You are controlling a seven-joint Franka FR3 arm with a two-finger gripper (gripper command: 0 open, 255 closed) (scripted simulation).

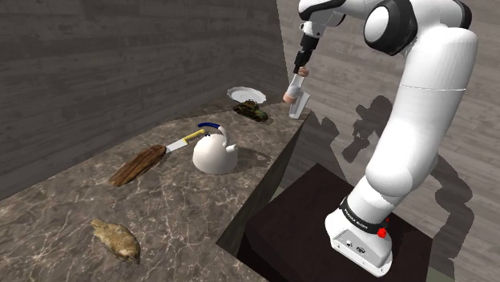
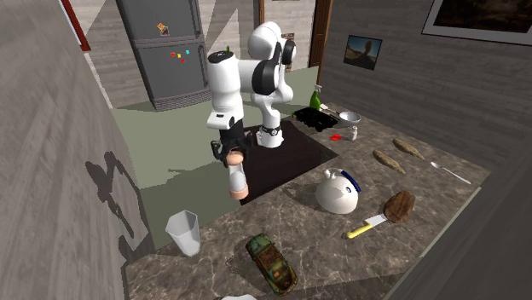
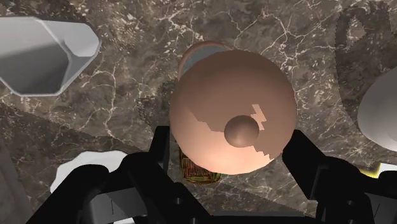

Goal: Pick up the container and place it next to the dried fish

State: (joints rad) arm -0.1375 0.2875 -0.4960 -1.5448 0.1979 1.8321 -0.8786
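Beyond the kettle, on the side away from the dried fish, we note the end effector clamped on the pink container, one finger on each flank, holding it clear of the bench. We judge it is raised so that it can pass over the toy car and the kettle. Its domed end with a small knob faces the wrist camera, and the contents are hidden. A white cup close by stands open and looks empty. The fish lies well past the kettle, so we judge the carry is mostly undone.
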